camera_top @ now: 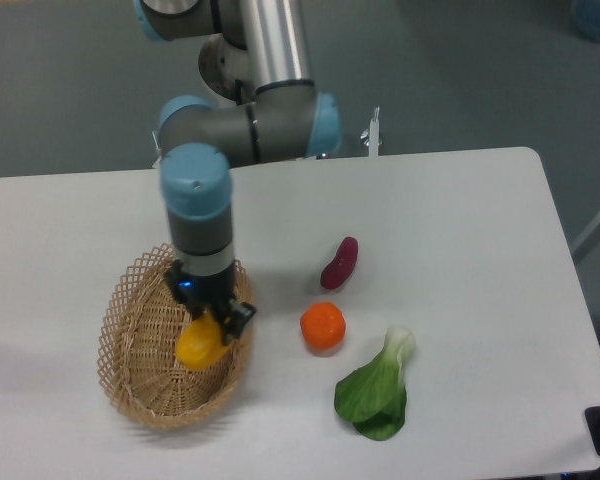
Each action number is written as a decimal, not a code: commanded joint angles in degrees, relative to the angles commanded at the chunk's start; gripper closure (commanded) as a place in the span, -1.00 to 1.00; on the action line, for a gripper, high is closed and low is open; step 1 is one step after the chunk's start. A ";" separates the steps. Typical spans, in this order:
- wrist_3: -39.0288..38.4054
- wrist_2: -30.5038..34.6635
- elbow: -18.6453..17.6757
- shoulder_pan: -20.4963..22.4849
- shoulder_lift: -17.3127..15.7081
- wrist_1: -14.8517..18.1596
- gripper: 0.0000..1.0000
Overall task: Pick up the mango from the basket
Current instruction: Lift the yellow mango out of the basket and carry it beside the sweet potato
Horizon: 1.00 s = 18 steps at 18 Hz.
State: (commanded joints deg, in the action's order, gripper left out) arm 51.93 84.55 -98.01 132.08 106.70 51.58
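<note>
The basket [140,385] is a shallow oval of tan wicker at the table's front left. The mango [199,343], yellow shading to orange, is seen within its outline near the right rim. My gripper [209,320] points down above the basket and its dark fingers are closed around the mango's upper end. The arm's wrist hides the top of the mango and the far rim of the basket. I cannot tell whether the mango rests on the basket floor or is lifted off it.
A round orange fruit [323,327] lies just right of the basket. A dark purple-red oblong vegetable [340,263] lies behind it. A leafy green bok choy [377,390] lies at the front right. The table's front edge is close below.
</note>
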 joint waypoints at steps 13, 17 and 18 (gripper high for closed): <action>24.52 -3.08 5.36 19.08 -0.53 10.91 0.06; 27.52 -3.08 7.82 21.29 0.17 12.84 0.06; 27.61 -3.16 8.44 21.55 0.35 12.93 0.06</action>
State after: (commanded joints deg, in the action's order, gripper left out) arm 79.54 81.39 -89.57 153.63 107.05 64.51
